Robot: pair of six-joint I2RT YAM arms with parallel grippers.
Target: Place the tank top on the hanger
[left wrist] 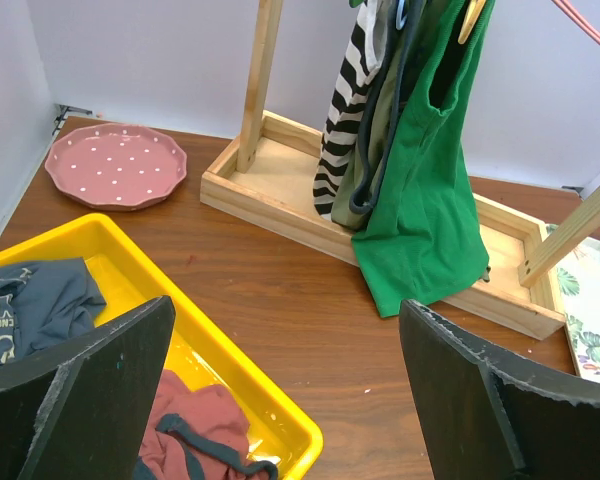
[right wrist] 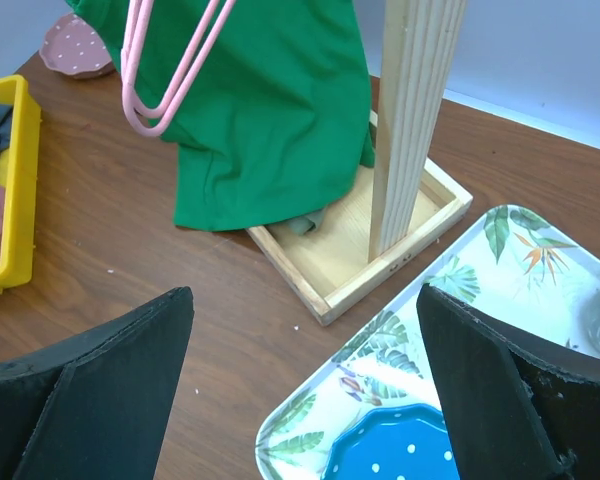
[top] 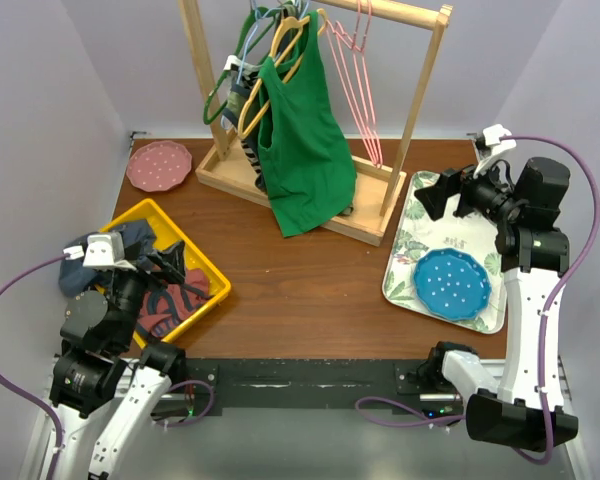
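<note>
At the far left corner of the worktop sits a pink dotted plate (top: 159, 165). Nearer, along the left edge, a yellow bin (top: 208, 262) holds the tank top (left wrist: 52, 296), crumpled in the bin's left part with a strip of pale print showing. A reddish garment (left wrist: 195, 420) lies beside it toward the near end.

The left end effector (left wrist: 285, 335) hangs over the bin with its jaws spread wide, gripping nothing.

A wooden rack (top: 308, 208) stands at the middle of the far edge. From its rail hang a striped garment (left wrist: 345, 110) and a bright green top (top: 302, 160) on yellow and green hangers. The pink hanger (top: 361, 92) hangs bare on the rail's right end, among thin pink wire loops.

The right end effector (right wrist: 305, 300) is also wide open and empty, raised near the rack's right post (right wrist: 412, 120). It is above the far end of a leaf-printed tray (top: 404, 250) by the right edge. A blue dotted plate (top: 452, 284) rests on the tray's near part.
</note>
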